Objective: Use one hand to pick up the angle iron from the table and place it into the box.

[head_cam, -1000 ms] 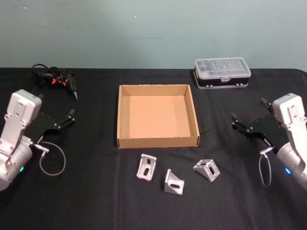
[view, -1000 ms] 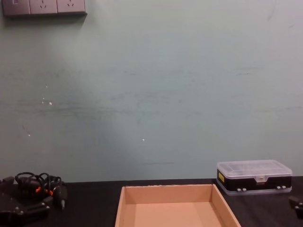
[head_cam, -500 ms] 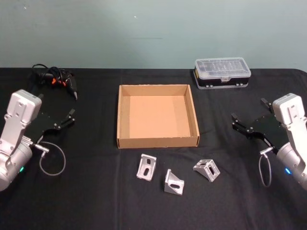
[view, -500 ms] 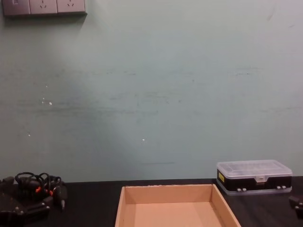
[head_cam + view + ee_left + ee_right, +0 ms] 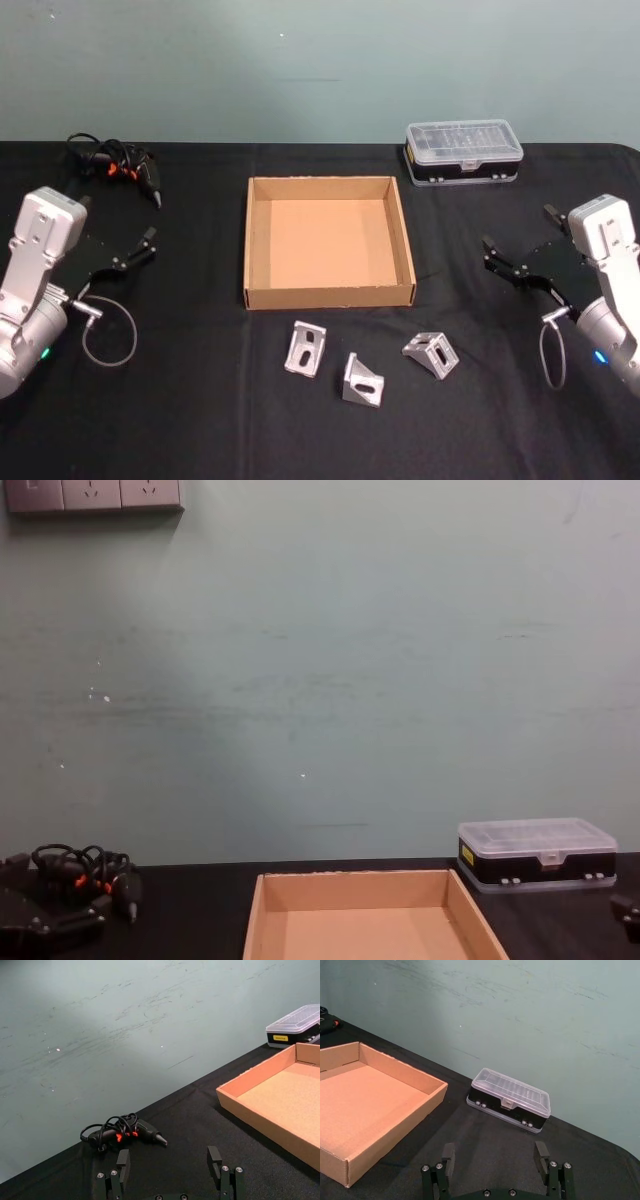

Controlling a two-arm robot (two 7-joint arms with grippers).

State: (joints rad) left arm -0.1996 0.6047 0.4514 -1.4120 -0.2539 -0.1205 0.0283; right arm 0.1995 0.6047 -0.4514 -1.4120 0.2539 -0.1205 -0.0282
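Note:
Three silver angle irons lie on the black table (image 5: 190, 410) in front of the box: one on the left (image 5: 305, 348), one in the middle (image 5: 362, 381), one on the right (image 5: 432, 354). The tan cardboard box (image 5: 330, 296) sits open and empty mid-table; its walls also show in the chest view (image 5: 355, 877) and both wrist views (image 5: 260, 1122) (image 5: 400, 1127). My left gripper (image 5: 120, 240) (image 5: 169, 1162) hovers open at the left side, far from the irons. At the right side my right gripper (image 5: 515, 245) (image 5: 495, 1156) is open too, with nothing between its fingers.
A clear-lidded black plastic case (image 5: 463, 152) (image 5: 510, 1100) (image 5: 537, 852) stands behind the box to the right. A black tool with coiled cable and orange marks (image 5: 115, 165) (image 5: 122, 1132) (image 5: 85, 870) lies at the back left. A wall rises behind the table.

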